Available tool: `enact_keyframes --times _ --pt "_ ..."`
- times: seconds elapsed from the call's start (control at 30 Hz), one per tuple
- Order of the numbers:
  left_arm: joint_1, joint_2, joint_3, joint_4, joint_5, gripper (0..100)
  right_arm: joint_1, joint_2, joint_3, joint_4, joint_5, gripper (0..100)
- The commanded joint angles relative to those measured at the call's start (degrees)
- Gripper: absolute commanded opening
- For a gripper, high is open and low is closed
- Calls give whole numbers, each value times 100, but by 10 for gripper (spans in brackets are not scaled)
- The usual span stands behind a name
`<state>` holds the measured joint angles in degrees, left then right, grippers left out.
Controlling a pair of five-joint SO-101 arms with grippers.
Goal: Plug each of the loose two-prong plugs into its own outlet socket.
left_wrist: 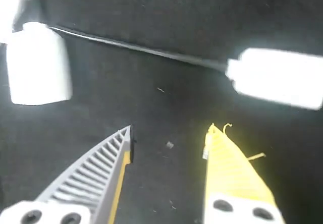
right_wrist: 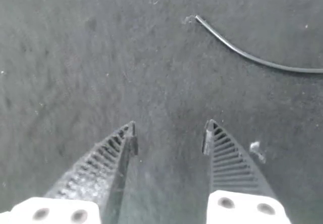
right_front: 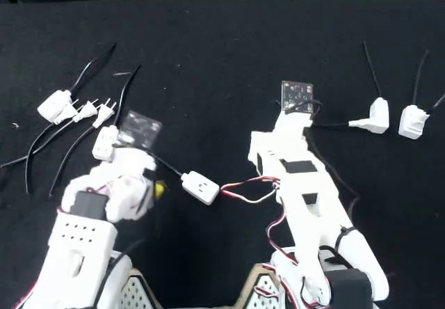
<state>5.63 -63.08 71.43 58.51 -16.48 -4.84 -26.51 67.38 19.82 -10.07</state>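
Observation:
Three loose two-prong plugs [right_front: 85, 111] [right_front: 104, 114] lie at the far left beside a white outlet socket [right_front: 55, 106], their black cords trailing away. A white outlet block [right_front: 106, 142] sits just below them. A white socket [right_front: 201, 187] on a black cord lies mid-table. My left arm [right_front: 104, 197] is beside it. My left gripper [left_wrist: 169, 133] is open over the cloth. That socket [left_wrist: 277, 77] is past its yellow finger [left_wrist: 229, 163], and the white block [left_wrist: 38, 67] is to the other side. My right gripper [right_wrist: 169, 133] is open over bare cloth near a cord end [right_wrist: 242, 52].
At the far right lie two more white outlet pieces [right_front: 375, 114] [right_front: 414, 122] with black cords running back. My right arm [right_front: 299, 177] stretches up the middle. Red and white wires [right_front: 243, 191] loop between the arms. The black cloth [right_front: 208, 65] covers the table.

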Motion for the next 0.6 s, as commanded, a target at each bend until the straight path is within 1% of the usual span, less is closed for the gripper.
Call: enact_keyframes --times 0.0,0.07,0.13,0.3,0.43,0.57 --pt "840 123 110 35 -492 235 176 -22 -444 62 -88 201" --pt "1103 404 13 18 -527 235 501 -22 -453 53 -105 201" --pt "1262 765 -127 -202 -440 235 668 -22 -514 53 -114 201" --pt "1684 2004 -497 -1090 -53 235 686 4 -523 53 -255 201" --pt "2009 3015 -980 -1468 79 235 695 4 -532 53 -246 201" --pt "2088 3877 -1464 -1820 79 235 686 4 -532 53 -229 201"
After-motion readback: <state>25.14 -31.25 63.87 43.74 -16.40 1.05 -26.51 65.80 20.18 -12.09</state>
